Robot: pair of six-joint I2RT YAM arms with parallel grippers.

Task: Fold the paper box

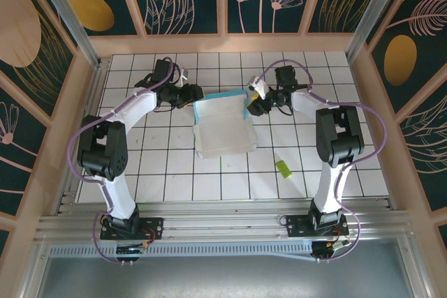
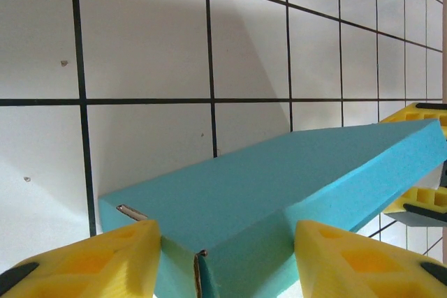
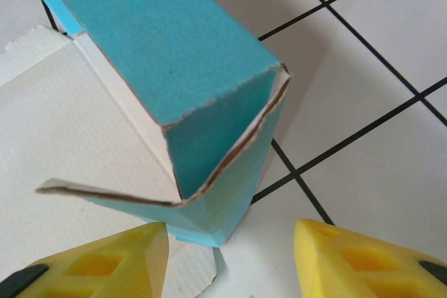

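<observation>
The paper box [image 1: 223, 130] lies mid-table as a shallow tray, white inside, with a turquoise wall raised along its far edge. My left gripper [image 1: 196, 95] is at the far left corner. In the left wrist view its yellow fingers [image 2: 105, 259] are on both sides of the turquoise wall end [image 2: 279, 179], and my left gripper [image 2: 227, 242] is part open. My right gripper [image 1: 250, 106] is at the far right corner. There my right gripper [image 3: 230, 242] straddles the turquoise corner flap [image 3: 160, 40]. It is open, with a wide gap to its right finger [image 3: 363, 259].
A small lime-green strip [image 1: 283, 167] lies on the tiles to the right of the box, in front of the right arm. The white tiled table [image 1: 167, 179] is fenced by wooden rails, with a metal rail at the near edge.
</observation>
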